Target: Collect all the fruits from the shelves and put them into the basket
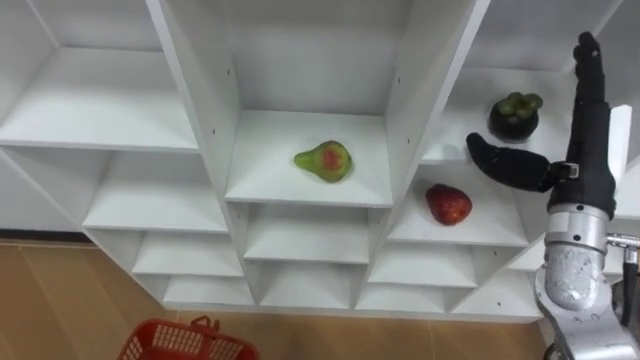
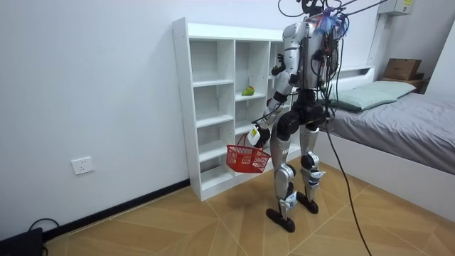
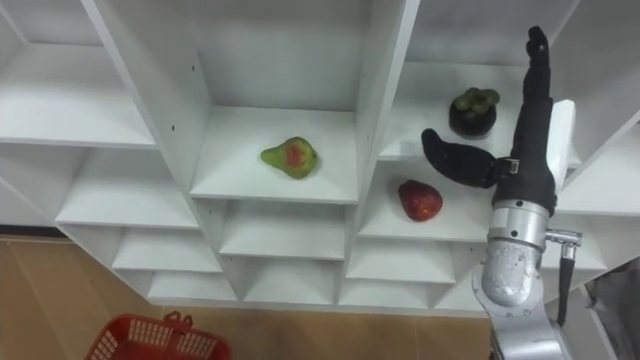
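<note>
In the left eye view, your right hand [image 1: 590, 150] is standing at the right of the frame before the white closet [image 1: 195, 80], fingers straight up, thumb spread towards frame left, holding nothing. The fruits are lying on the shelves: a green pear [image 1: 324, 161] in the centre compartment, a red fruit [image 1: 449, 204] right of centre and a dark mangosteen [image 1: 514, 116] one shelf above it. The thumb is showing between those two. A red basket [image 1: 185, 342] is showing at the bottom left.

In the room view, you are standing upright facing the closet [image 2: 206, 107], and the red basket [image 2: 247, 159] is hanging from your left hand [image 2: 257, 134], which is closed on its handle.

In the right eye view, the right hand [image 3: 535, 140] is showing the same spread fingers at the right, with the pear [image 3: 290, 157] in the centre, the red fruit [image 3: 421, 200], the mangosteen [image 3: 473, 111] and the red basket [image 3: 155, 342] at the bottom left.
</note>
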Robot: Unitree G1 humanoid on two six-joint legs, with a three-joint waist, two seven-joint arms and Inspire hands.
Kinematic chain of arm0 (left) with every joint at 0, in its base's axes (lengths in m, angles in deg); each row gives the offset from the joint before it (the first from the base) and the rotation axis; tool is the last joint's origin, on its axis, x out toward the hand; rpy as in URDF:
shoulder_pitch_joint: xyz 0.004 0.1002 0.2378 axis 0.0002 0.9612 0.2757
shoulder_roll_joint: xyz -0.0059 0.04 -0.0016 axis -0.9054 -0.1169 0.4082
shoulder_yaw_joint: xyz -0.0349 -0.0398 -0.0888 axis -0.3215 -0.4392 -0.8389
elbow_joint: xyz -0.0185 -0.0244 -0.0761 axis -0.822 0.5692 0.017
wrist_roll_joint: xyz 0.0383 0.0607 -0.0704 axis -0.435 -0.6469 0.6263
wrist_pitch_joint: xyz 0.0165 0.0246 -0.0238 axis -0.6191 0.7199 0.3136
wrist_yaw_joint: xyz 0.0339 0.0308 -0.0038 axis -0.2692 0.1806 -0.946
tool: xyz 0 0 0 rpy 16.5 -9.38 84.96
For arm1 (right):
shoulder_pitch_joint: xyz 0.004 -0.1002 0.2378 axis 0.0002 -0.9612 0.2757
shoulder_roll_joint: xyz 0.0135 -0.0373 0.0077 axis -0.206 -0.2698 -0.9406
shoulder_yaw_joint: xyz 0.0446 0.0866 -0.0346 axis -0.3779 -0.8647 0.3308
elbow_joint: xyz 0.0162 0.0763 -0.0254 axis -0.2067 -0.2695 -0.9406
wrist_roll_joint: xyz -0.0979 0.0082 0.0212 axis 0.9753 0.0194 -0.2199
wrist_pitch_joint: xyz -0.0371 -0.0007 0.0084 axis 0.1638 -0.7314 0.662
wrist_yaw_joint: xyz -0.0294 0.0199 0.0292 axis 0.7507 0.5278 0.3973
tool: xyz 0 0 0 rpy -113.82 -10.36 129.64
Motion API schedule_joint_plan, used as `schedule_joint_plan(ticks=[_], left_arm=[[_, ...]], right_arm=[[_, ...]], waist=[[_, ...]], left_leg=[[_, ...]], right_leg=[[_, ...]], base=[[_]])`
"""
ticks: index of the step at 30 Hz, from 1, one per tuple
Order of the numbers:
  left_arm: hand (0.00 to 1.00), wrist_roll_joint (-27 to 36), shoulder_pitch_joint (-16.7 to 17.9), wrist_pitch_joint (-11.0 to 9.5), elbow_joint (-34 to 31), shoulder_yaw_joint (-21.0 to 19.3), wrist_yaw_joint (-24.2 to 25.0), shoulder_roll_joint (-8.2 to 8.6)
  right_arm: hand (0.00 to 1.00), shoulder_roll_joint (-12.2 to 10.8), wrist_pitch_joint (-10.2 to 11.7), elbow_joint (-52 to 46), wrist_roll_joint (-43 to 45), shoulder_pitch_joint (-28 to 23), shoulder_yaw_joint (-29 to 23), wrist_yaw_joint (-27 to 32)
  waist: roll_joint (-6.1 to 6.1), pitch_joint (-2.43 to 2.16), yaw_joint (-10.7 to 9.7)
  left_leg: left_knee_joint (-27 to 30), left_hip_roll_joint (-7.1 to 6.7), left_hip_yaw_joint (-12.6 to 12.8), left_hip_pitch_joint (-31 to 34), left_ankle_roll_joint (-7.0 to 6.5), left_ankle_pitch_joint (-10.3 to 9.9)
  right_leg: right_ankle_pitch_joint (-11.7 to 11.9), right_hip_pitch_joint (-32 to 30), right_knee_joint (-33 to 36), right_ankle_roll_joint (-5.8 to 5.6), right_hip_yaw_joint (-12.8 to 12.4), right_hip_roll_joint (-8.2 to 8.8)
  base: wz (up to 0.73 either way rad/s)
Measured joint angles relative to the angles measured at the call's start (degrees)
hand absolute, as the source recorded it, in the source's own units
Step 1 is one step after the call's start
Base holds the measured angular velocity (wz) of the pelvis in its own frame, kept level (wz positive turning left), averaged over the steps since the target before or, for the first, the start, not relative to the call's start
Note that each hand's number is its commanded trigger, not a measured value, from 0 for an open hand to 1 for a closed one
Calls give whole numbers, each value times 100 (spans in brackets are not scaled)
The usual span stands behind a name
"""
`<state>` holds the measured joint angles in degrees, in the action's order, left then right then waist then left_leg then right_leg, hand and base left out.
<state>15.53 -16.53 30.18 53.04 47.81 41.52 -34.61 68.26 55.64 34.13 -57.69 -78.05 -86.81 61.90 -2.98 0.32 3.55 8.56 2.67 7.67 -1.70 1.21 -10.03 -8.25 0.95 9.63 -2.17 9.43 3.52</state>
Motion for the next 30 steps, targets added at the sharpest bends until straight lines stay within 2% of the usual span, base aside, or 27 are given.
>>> schedule_joint_plan(ticks=[8, 13, 16, 25, 30], left_arm=[[100, -1, -1, 0, -45, -1, 9, -2], [100, -7, 93, 3, -223, -7, 49, -10], [100, -11, 123, 70, -320, -48, 76, -13], [100, -6, 136, 127, -385, -57, 144, -24], [100, -3, 125, 199, -384, -33, 104, -24]], right_arm=[[0, 1, 1, 170, -153, 1, -1, -2], [0, 4, -11, 256, -293, 29, -2, -128], [0, 8, -195, 480, -482, 180, -5, -361], [0, 8, -220, 739, -870, 282, -3, -453], [0, 13, -312, 894, -1052, 457, -3, -453]], waist=[[-19, -1, 2], [-66, 14, -6], [-108, 28, -6], [-96, 26, -30], [-98, 25, -29]], left_leg=[[20, 0, -3, -12, 0, 0], [19, -4, -4, 3, -1, 2], [20, -11, -5, 4, -4, 3], [17, -13, -76, 28, -5, 4], [30, -15, -123, 16, -5, 4]], right_leg=[[0, 15, 3, 0, 6, 4], [0, 30, 5, 0, 8, 11], [0, 30, 4, 0, 12, 18], [0, 38, 3, 0, 103, 22], [0, 79, 3, 0, 181, 28]], base=[[0], [0], [0], [3], [6]])
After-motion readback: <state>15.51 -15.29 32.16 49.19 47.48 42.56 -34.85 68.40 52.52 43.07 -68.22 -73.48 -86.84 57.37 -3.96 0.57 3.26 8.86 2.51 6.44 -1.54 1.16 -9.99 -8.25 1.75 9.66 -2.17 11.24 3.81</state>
